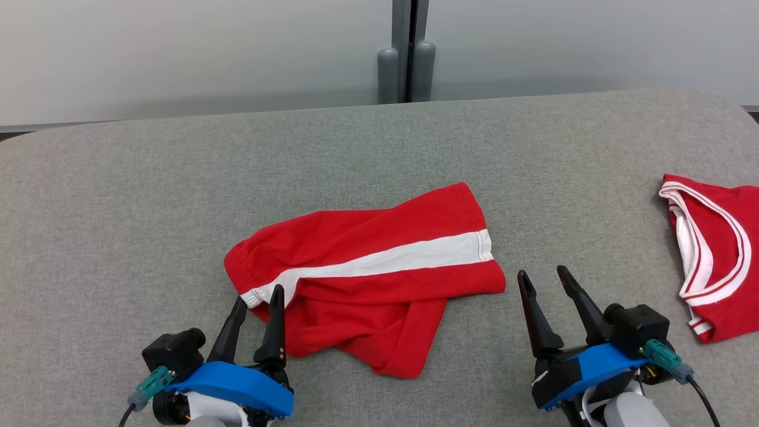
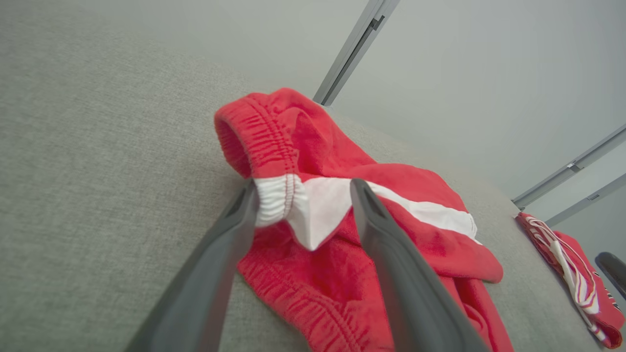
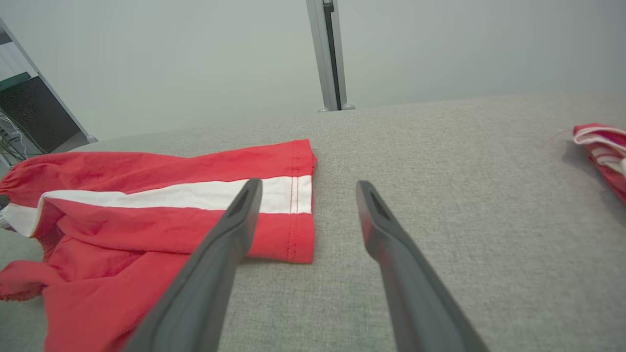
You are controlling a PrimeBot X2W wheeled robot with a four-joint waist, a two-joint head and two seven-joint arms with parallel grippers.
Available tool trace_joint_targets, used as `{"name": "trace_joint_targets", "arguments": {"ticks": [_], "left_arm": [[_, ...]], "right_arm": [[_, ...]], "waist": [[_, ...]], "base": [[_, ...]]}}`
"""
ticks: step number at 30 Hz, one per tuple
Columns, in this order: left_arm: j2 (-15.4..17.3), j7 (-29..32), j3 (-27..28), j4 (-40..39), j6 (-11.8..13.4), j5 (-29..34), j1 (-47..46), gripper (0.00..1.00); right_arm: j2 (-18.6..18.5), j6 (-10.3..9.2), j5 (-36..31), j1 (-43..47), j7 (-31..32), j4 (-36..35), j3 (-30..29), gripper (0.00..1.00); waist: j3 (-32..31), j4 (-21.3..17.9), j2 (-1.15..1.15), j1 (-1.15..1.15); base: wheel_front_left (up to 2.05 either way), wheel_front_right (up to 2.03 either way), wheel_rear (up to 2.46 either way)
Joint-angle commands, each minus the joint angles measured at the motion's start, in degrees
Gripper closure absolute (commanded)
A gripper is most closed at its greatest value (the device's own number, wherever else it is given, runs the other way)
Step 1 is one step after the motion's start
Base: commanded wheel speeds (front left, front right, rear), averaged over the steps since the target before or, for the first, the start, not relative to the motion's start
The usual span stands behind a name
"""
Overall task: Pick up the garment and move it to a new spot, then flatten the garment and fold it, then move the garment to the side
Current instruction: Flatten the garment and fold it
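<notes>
One pair of red shorts (image 1: 367,273) with a white stripe lies crumpled at the middle of your grey table (image 1: 148,196). Your left gripper (image 1: 259,296) sits at the waistband corner, its fingers apart on either side of the white end. Your right gripper (image 1: 542,274) is spread wide just beside the hem. A second red garment (image 1: 720,261) lies well apart at the right.

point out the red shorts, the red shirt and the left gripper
red shorts (image 1: 379,284): head view, red cloth below white stripe
red shirt (image 1: 734,314): head view, red body below the collar
left gripper (image 1: 258,295): head view, midway between its jaws' tips
</notes>
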Motion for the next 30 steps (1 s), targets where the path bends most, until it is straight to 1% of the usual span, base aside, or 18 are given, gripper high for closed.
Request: {"name": "trace_joint_targets", "arguments": {"ticks": [1,15,16,17,18,19,20,21,22,23,24,26,27,28,30], "left_arm": [[0.86,-0.13,-0.64,-0.46,-0.45,-0.75,0.24,0.00],[4.28,-0.13,-7.10,-3.46,-0.45,-7.18,-0.30,0.00],[4.49,-0.12,-7.37,-3.67,-0.45,-7.45,-0.24,0.02],[4.73,-0.12,-7.69,-3.60,-0.45,-7.79,-0.17,0.07],[5.16,-0.13,-7.96,-3.19,-0.45,-7.57,-0.18,0.22],[5.28,-0.13,-8.27,-2.93,-0.45,-7.43,-0.41,0.34],[5.34,-0.12,-8.35,-2.34,-0.46,-7.20,-0.68,0.42],[5.51,-0.12,-8.33,-1.80,-0.46,-6.60,-1.10,0.45],[5.42,-0.13,-8.29,-1.44,-0.46,-6.34,-1.49,0.43],[5.37,-0.12,-8.18,-0.80,-0.46,-5.79,-1.72,0.44],[5.34,-0.13,-8.04,-0.17,-0.46,-5.23,-1.99,0.48],[5.15,-0.12,-8.25,0.94,-0.45,-4.35,-2.59,0.61],[5.09,-0.12,-8.54,1.26,-0.45,-4.10,-3.01,0.88],[4.93,-0.12,-8.55,1.54,-0.45,-4.08,-3.31,1.00],[4.90,-0.12,-8.66,1.87,-0.45,-3.86,-3.88,1.00]], "right_arm": [[-0.10,0.00,0.58,0.34,-0.17,0.07,0.06,0.00],[-0.10,0.00,1.04,0.46,-0.17,-0.02,0.48,0.00],[-0.10,0.00,1.05,0.52,-0.17,-0.04,0.46,0.00],[-0.10,0.00,1.04,0.56,-0.17,-0.07,0.45,0.00],[-0.10,0.00,1.07,0.58,-0.17,-0.15,0.50,0.00],[-0.10,0.00,1.11,0.58,-0.17,-0.22,0.58,0.00],[-0.10,0.00,1.09,0.51,-0.17,-0.30,0.66,0.00],[-0.10,0.00,1.11,0.33,-0.17,-0.31,0.71,0.00],[-0.10,0.00,1.16,0.13,-0.17,-0.33,0.77,0.00],[-0.10,0.00,1.24,-0.06,-0.17,-0.35,0.82,0.00],[-0.10,0.00,1.29,-0.21,-0.17,-0.39,0.85,0.00],[-0.11,0.00,1.57,-0.55,-0.17,-0.40,0.86,0.00],[-0.11,0.00,1.64,-0.77,-0.17,-0.26,0.80,0.00],[-0.10,0.00,1.79,-1.13,-0.17,-0.13,0.69,0.00],[-0.10,0.01,2.02,-2.10,-0.17,0.44,0.48,0.00]], "waist": [[-0.11,0.09,-0.01,0.00],[-0.15,-0.17,-0.01,0.00],[-0.11,-0.09,-0.01,0.00],[-0.08,-0.02,-0.01,0.00],[-0.04,0.05,-0.01,0.00],[0.03,0.12,-0.01,0.00],[0.12,0.21,-0.01,0.00],[0.23,0.28,-0.01,0.00],[0.33,0.33,-0.01,0.00],[0.42,0.36,-0.01,0.00],[0.51,0.39,-0.01,0.00],[0.66,0.42,-0.01,0.00],[0.73,0.44,-0.01,0.00],[0.86,0.52,-0.01,0.00],[1.15,0.81,-0.01,0.00]], "base": [[0.00,0.00,0.00],[0.00,0.00,0.00],[0.00,0.00,0.00],[0.00,0.00,0.00],[0.00,0.00,0.00],[0.00,0.00,0.00],[0.00,0.00,0.00],[0.00,0.00,0.00],[0.00,0.00,0.00],[0.00,0.00,0.00],[0.00,0.00,0.00],[0.00,0.00,0.00],[0.00,0.00,0.00],[0.00,0.00,0.00],[0.00,0.00,0.00]]}}
